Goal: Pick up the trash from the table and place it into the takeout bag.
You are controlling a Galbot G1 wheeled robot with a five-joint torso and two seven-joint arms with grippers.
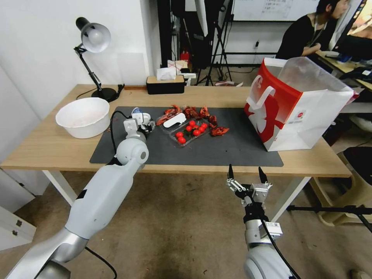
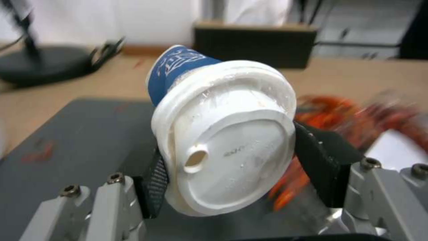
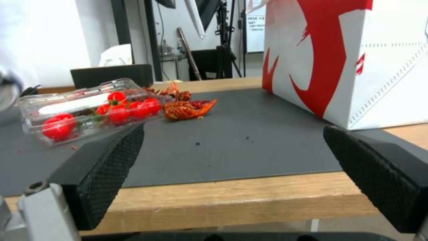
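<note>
My left gripper [image 1: 142,121] is over the left part of the dark mat [image 1: 232,151] on the table [image 1: 46,147], shut on a blue-white cup with a white lid [image 1: 136,112]. In the left wrist view the tilted cup [image 2: 227,134] sits between the black pads [image 2: 153,184]. More trash lies mid-mat: a clear plastic box of cherry tomatoes [image 1: 190,131] and red crayfish shells [image 1: 193,113]. The red-and-white takeout bag [image 1: 298,104] stands upright and open at the mat's right end. My right gripper [image 1: 247,174] hangs open just in front of the table's front edge, with the bag [image 3: 356,60] ahead of it.
A white bowl [image 1: 83,116] sits at the table's left, a desk lamp [image 1: 93,42] behind it, and a black tissue box [image 1: 165,83] at the back edge. The right wrist view has the tomato box [image 3: 89,113] and a shell [image 3: 187,108].
</note>
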